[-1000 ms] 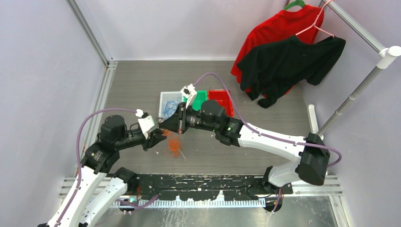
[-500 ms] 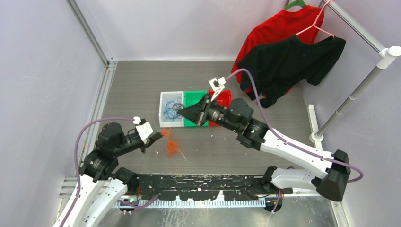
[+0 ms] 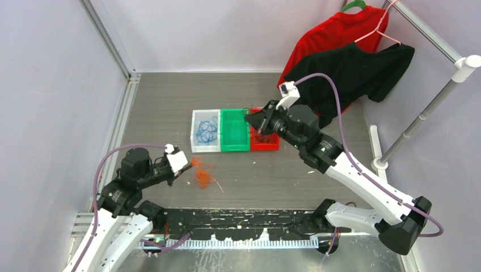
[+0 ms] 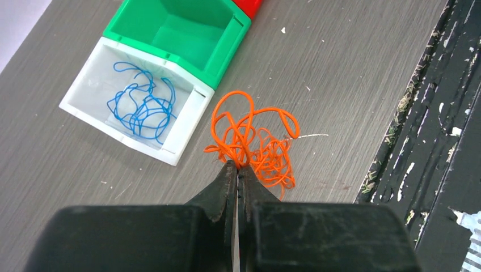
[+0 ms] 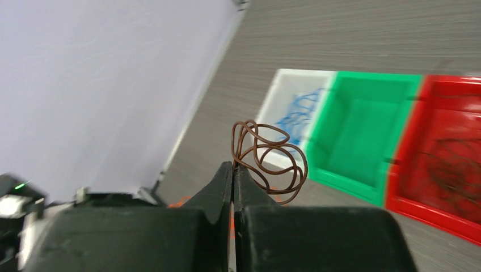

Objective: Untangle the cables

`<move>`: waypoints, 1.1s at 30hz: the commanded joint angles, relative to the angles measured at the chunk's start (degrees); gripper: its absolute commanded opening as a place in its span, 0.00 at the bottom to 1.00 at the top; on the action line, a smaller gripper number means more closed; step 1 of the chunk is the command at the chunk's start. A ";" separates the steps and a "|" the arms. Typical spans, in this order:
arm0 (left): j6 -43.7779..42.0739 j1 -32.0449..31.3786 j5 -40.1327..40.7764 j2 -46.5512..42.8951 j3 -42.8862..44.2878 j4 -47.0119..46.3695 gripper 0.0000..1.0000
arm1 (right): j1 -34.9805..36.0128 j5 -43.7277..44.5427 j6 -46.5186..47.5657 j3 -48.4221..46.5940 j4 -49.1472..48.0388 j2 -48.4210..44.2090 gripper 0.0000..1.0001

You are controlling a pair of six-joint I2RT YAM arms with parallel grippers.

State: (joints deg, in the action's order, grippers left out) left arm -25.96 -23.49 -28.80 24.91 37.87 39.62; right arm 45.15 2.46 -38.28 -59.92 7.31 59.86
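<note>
Springy brown cable [image 5: 266,158] is pinched in the tightly closed right hand [image 5: 233,167], held up near the red bin [image 3: 266,148]. The left hand [image 4: 237,170] is clamped on an edge strand of the orange cable tangle [image 4: 255,141], spread on the worktop [image 4: 340,68] beside the white bin [image 4: 192,110] with blue cables [image 4: 139,105] inside. Light, thin, floppy stuff, easily snagged, so it's probably best grabbed by one outer loop, not the knot.

Orange cables [image 4: 249,139] heaped, brown cable [image 5: 271,161] aloft
</note>
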 commanded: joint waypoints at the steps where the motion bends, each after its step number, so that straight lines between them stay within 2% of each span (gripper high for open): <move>1: 0.12 0.25 -1.91 0.96 4.23 -0.41 0.02 | -3.29 3.81 2.23 -2.40 7.53 0.14 0.03; 6: 0.50 0.28 -4.71 1.30 5.79 -0.20 0.00 | -6.74 11.90 5.34 -4.22 14.20 5.65 0.03; 8: 0.87 0.28 -5.45 1.96 6.68 -0.11 0.00 | -9.95 12.32 6.09 -4.26 13.95 8.82 0.03; 10: 1.02 0.27 -6.20 2.81 7.97 0.53 0.00 | -12.36 11.72 6.67 -4.71 12.84 11.98 0.08; 12: 1.38 0.27 -6.79 4.03 9.37 1.28 0.00 | -13.68 12.29 8.28 -6.09 11.64 15.06 0.22; 14: 1.94 0.28 -7.20 4.79 10.64 1.81 0.00 | -14.45 13.79 10.18 -8.89 11.41 18.48 0.45; 15: 2.19 0.28 -7.60 5.02 11.15 1.91 0.00 | -14.61 14.34 10.98 -10.47 11.71 19.99 0.53; 18: 2.60 0.28 -8.16 5.43 12.23 2.00 0.00 | -14.74 13.33 12.64 -14.26 12.66 22.52 0.67; 22: 2.94 0.24 -9.06 5.54 13.04 2.22 0.00 | -14.23 5.54 12.39 -12.53 9.64 20.13 0.80; 25: 3.67 0.28 -10.05 5.59 13.30 2.22 0.00 | -11.10 -3.04 13.03 -6.79 2.87 16.42 0.81; 29: 6.03 0.28 -11.84 6.15 14.23 2.02 0.00 | -3.25 -17.43 15.37 1.88 -9.09 12.04 0.81; 33: 10.27 0.25 -13.04 6.96 15.81 0.92 0.00 | 4.09 -23.60 15.78 6.44 -16.28 10.74 0.81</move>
State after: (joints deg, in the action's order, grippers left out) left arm -20.51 -23.49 -38.87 31.24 50.28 42.81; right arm 43.92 -9.76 -24.45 -56.47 3.68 72.75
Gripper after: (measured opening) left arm 0.009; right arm 0.809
